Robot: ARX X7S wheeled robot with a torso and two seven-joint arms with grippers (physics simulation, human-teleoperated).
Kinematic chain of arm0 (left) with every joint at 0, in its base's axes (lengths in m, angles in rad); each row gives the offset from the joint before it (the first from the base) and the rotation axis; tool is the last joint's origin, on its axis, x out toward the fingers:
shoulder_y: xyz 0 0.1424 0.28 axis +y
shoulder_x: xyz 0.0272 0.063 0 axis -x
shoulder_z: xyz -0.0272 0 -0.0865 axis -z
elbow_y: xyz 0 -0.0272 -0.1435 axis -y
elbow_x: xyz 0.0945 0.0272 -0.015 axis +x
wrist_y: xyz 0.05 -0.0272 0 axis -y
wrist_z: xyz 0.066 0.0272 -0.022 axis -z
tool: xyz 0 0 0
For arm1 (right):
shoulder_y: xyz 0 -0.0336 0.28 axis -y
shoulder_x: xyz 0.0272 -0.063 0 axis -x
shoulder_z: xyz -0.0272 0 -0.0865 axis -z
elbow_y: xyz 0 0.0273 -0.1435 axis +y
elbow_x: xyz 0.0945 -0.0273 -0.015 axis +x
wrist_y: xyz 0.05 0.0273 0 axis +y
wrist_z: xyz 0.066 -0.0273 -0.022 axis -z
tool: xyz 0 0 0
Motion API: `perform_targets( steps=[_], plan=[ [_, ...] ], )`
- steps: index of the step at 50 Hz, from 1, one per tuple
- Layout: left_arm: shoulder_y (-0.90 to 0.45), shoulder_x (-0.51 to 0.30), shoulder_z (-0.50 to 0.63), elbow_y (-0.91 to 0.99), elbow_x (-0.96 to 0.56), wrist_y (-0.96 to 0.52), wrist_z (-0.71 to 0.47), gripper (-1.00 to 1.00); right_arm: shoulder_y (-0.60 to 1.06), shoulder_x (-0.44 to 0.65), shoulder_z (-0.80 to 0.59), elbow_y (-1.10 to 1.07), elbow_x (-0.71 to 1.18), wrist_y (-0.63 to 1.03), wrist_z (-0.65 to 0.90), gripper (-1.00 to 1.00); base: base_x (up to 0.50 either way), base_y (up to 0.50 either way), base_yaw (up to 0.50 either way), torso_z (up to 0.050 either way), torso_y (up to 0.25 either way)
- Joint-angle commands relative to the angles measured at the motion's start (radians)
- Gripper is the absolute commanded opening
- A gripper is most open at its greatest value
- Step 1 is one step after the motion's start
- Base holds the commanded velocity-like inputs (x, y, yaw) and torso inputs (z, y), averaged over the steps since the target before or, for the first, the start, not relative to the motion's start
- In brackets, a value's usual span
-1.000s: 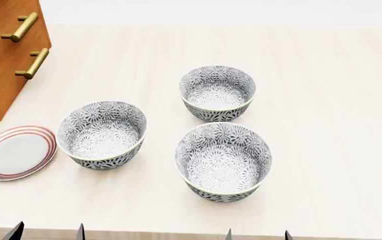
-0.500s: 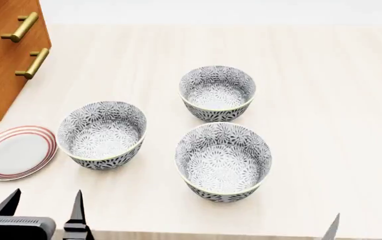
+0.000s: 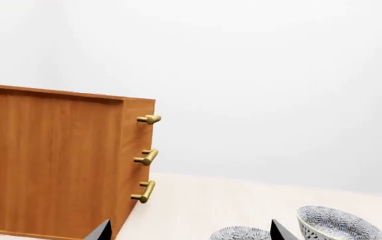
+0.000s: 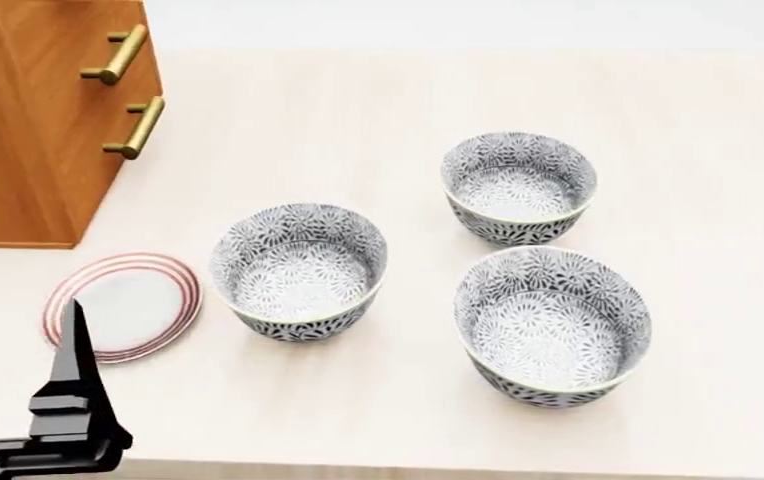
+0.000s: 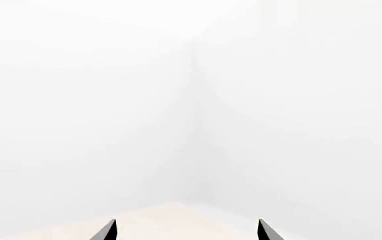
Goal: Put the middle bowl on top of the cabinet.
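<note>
Deep floral grey-blue middle bowl (image 4: 299, 272) sits on pale table (image 4: 355, 130), w/ tall orange-brown wooden cabinet (image 4: 29, 120) beyond. Left gripper (image 3: 187, 232) fingers apart, empty; right gripper (image 5: 186, 231) likewise.

so the head view panned, everything slid right in the frame: the cabinet (image 4: 35, 120) shows more of itself at upper left, the plate (image 4: 125, 305) sits fully in frame now instead of clipped at the left edge, and all three bowls moved right, the middle bowl (image 4: 299, 270) now near centre. The left pincer (image 4: 75, 400) came up at lower left, one dark finger overlapping the plate's edge. The right pincer's tip at the bottom right edge half a second ago is gone from the head view
</note>
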Motion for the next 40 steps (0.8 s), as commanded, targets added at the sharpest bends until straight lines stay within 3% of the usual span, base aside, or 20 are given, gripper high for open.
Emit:
perform_targets(
  steps=[1,6,27,40],
  plan=[
    [-0.030,-0.005,-0.055,0.039,-0.065,-0.056,-0.036,1.00,-0.038,0.009,0.011,-0.049,-0.013,-0.003,0.035,1.00,0.00,0.00,0.00,0.000,0.000],
    [-0.042,-0.008,-0.050,0.016,-0.062,-0.055,-0.051,1.00,-0.035,0.018,0.006,-0.061,-0.042,0.019,0.052,1.00,0.00,0.03,0.00,0.000,0.000],
    [-0.046,-0.033,-0.019,0.000,-0.072,-0.039,-0.074,1.00,-0.050,0.040,-0.005,-0.072,-0.072,0.018,0.089,1.00,0.00,0.50,0.00,0.000,0.000],
    [-0.047,-0.041,-0.012,0.001,-0.087,-0.038,-0.090,1.00,-0.065,0.042,0.006,-0.086,-0.083,0.023,0.122,1.00,0.01,0.02,0.00,0.000,0.000]
  ],
)
